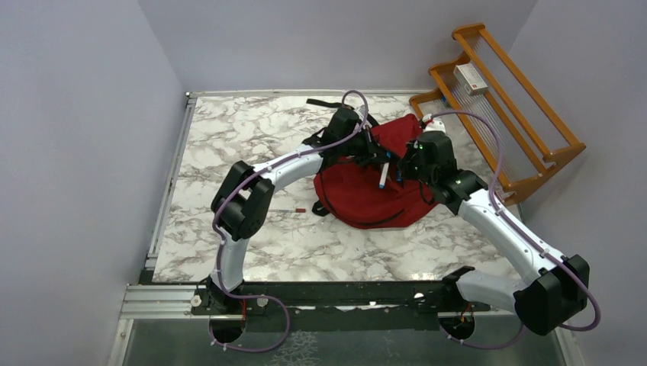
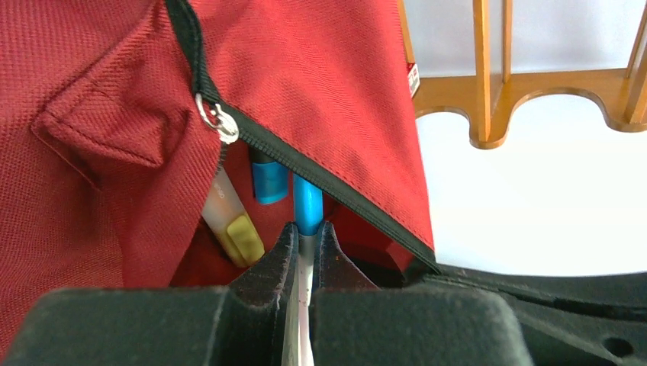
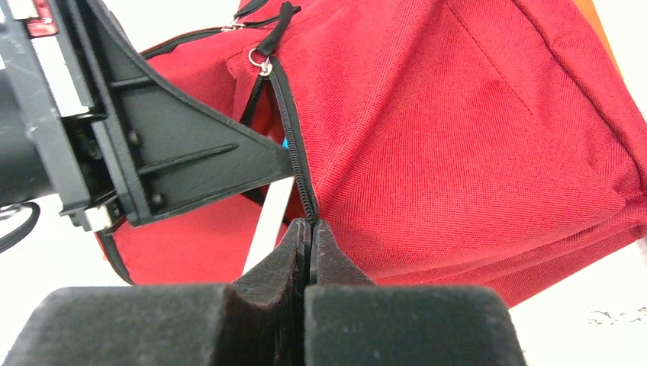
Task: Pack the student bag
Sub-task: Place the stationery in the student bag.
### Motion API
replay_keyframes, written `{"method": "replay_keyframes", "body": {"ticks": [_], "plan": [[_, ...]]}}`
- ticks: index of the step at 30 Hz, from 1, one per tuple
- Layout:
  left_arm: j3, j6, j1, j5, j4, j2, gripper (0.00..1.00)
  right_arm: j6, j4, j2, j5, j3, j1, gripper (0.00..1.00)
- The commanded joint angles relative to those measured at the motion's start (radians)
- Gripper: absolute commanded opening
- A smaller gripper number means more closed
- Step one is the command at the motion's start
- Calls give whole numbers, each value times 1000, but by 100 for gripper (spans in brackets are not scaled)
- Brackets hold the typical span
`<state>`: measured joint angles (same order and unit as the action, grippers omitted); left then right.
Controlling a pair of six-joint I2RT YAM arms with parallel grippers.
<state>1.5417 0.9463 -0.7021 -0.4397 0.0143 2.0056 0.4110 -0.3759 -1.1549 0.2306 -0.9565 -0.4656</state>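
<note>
The red student bag (image 1: 358,200) lies on the marble table with its front pocket unzipped. My left gripper (image 1: 378,160) is shut on a white pen with a blue end (image 1: 383,177). In the left wrist view, the left gripper (image 2: 307,229) holds the pen (image 2: 308,204) with its blue end in the pocket opening. A yellow-capped highlighter (image 2: 235,229) and a blue-capped marker (image 2: 269,181) sit inside the pocket. My right gripper (image 1: 403,172) is shut on the pocket's black zip edge (image 3: 299,179); in the right wrist view its tips (image 3: 309,226) pinch that edge and hold it up.
A wooden rack (image 1: 503,114) stands at the back right with a small white box (image 1: 471,78) on it. A thin red-tipped pen (image 1: 290,209) lies on the table left of the bag. A black strap (image 1: 324,102) trails behind the bag.
</note>
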Motion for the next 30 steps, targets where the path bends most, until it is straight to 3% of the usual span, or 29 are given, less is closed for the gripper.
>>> {"method": "replay_keyframes", "body": {"ticks": [1, 7, 13, 23, 26, 30], "plan": [[57, 44, -5, -7, 24, 38, 0, 24, 9, 43, -33, 11, -7, 1], [107, 63, -5, 36, 30, 74, 0, 30, 16, 40, -56, 19, -7, 1], [136, 180, -4, 86, -10, 107, 0, 41, 25, 42, -91, 33, -7, 0], [125, 210, -11, 316, -1, 79, 0, 48, 25, 52, -95, 44, -7, 1], [141, 202, -20, 337, -3, 93, 6, 49, 29, 55, -94, 49, -7, 1], [170, 188, -31, 319, 5, 118, 24, 49, 27, 51, -94, 45, -7, 0]]}}
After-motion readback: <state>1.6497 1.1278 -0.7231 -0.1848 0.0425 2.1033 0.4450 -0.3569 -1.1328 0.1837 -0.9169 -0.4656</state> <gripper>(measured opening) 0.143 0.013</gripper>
